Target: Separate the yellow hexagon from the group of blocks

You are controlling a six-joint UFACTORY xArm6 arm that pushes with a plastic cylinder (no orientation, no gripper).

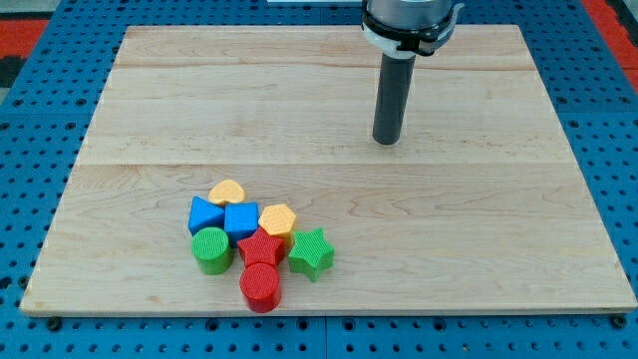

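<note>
While my tip (386,141) hovers with no jaws to spread or pinch, the yellow hexagon (278,218) lies well below-left of it, on the cluster's upper-right side, touching the blue block (241,219) and red star (261,246).

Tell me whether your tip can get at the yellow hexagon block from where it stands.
Probably yes: my tip stands above-right of the yellow hexagon block, bare wooden board between them.

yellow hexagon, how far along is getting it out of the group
Nothing looks done: the yellow hexagon sits packed against the blue blocks and red star. In hand: my tip stands well above the cluster, toward the view's top right, touching nothing. Left: the whole approach and push.
</note>
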